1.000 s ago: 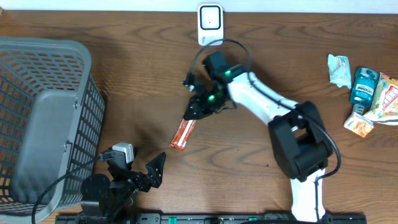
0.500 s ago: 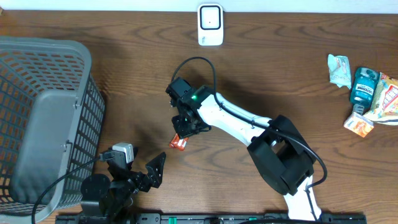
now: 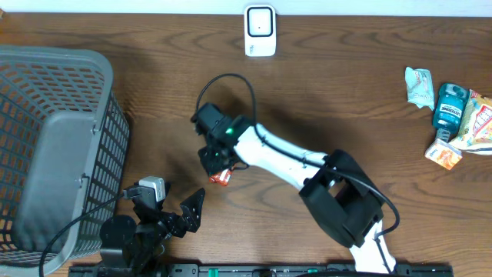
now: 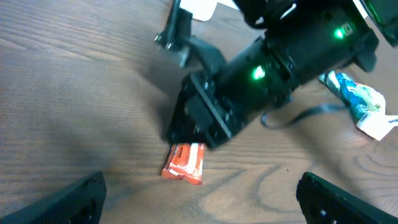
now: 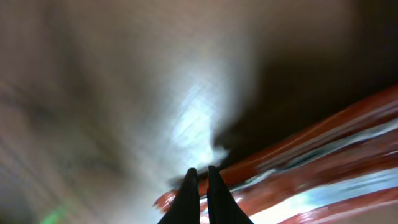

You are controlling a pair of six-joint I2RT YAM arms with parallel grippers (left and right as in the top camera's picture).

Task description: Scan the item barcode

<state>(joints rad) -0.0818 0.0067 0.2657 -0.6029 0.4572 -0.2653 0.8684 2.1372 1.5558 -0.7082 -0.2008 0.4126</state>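
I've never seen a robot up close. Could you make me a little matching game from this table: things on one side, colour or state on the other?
Things:
1 basket
2 scanner
3 packet
4 left tool

Colour or state:
A orange
B wide open
C grey
D white

Pairs: 1-C, 2-D, 3-A, 4-B.

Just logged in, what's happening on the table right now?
The right arm stretches across to the left side, and the right gripper looks shut and empty just over an orange packet lying on the table. The left gripper sits open and empty nearby. The scanner stands at the far edge, away from the packet.
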